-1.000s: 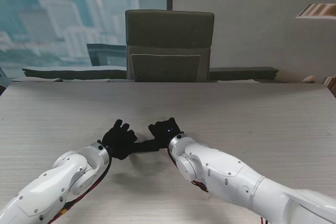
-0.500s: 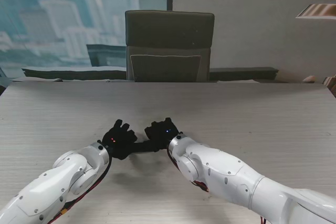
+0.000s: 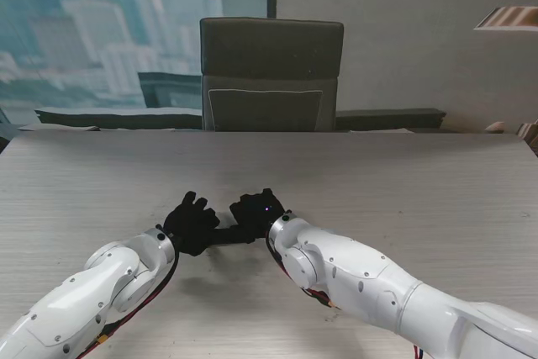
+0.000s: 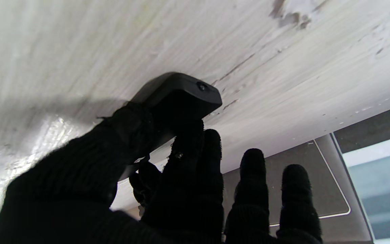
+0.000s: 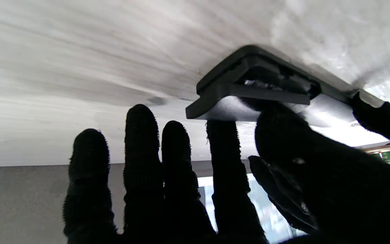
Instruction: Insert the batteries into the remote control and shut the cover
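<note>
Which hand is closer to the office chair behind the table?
Right, slightly. The right hand is at the remote control's right end, a bit farther from me than the left hand; chair lies beyond both.

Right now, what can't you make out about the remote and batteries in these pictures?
- Stand view: remote mostly hidden between left hand and right hand; too small for detail.
- Right wrist view: the open compartment is dark; whether batteries are inside is unclear.
- Left wrist view: fingers hide the remote's body.
- No loose batteries visible.
</note>
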Available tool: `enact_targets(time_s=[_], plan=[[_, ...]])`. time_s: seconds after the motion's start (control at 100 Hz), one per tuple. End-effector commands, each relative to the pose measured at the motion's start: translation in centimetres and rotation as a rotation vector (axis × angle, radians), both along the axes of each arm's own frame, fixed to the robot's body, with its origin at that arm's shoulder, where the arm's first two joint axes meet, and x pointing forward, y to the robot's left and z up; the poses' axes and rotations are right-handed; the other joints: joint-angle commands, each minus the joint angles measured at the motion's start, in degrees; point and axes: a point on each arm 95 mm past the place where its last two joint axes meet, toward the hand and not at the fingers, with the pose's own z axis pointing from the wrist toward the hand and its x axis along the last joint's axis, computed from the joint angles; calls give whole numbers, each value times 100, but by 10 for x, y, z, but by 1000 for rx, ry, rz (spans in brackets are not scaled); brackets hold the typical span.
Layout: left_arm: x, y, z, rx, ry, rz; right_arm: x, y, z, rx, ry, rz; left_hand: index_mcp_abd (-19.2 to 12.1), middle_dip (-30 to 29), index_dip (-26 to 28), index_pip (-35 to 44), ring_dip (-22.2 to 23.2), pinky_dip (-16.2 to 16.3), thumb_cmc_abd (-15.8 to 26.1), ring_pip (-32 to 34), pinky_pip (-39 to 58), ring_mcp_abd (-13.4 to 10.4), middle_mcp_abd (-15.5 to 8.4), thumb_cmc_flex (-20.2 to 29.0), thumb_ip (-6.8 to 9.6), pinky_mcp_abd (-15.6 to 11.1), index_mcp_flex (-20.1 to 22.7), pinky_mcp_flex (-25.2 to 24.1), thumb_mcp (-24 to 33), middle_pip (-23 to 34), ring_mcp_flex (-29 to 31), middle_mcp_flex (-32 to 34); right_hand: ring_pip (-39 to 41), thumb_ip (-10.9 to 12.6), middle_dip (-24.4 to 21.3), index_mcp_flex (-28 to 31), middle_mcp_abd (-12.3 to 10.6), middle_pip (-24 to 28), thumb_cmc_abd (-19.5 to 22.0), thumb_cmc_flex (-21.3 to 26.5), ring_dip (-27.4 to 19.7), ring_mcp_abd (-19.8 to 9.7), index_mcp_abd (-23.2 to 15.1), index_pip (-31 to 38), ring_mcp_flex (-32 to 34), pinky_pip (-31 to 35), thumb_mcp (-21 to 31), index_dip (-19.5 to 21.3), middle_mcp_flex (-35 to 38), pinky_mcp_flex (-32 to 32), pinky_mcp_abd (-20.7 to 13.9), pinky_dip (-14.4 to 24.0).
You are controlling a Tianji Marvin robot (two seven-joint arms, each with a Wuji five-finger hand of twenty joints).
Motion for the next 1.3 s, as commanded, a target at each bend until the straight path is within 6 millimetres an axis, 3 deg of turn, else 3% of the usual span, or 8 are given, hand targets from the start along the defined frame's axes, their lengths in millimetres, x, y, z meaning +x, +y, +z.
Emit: enact_targets(time_s=[0.0,0.49,0.78,1.07,1.29], plan=[[-17,11,-34,57,100,23,-14,-14,-28,-49,77,-12,-1535,-20,248,852,-2,2,-124,-67,10,58,30,1077,455,78,426,-81,-263,-41,-154,-79,67,-223,84,100,-106,88,-820,872,125,-90,-350,645,-49,-70,-326,132,-21,-79,-33,-39],[-17,10,-34,55,99,24,-15,-17,-31,-36,83,10,-1530,-20,248,852,-1,3,-125,-64,12,60,28,1075,454,77,424,-80,-262,-41,-157,-82,123,-293,111,64,-202,164,-776,1088,148,-186,-535,926,15,-93,-262,74,25,-70,-92,-60],[-17,11,-34,55,99,24,-16,-20,-32,-27,79,36,-1529,-19,248,854,-1,3,-125,-64,11,59,30,1079,453,78,425,-83,-267,-39,-154,-81,178,-313,120,452,-292,207,-662,1245,159,-231,-808,1109,122,-77,-194,60,195,-24,-129,-64],[-16,10,-34,57,101,22,-18,-23,-35,-36,93,60,-1522,-18,248,852,-1,1,-121,-61,9,53,27,1078,453,77,419,-83,-265,-38,-149,-80,173,-325,101,660,-321,181,-674,1251,135,-213,-691,1056,227,-102,-173,-57,406,-14,-84,-81],[-16,9,-34,58,101,18,-16,-17,-35,-28,94,34,-1542,-18,250,855,-2,1,-123,-64,8,57,27,1073,450,81,424,-85,-265,-40,-155,-88,200,-292,102,592,-276,179,-351,1202,137,-171,-683,1004,249,-65,-291,-69,441,52,-72,-72]])
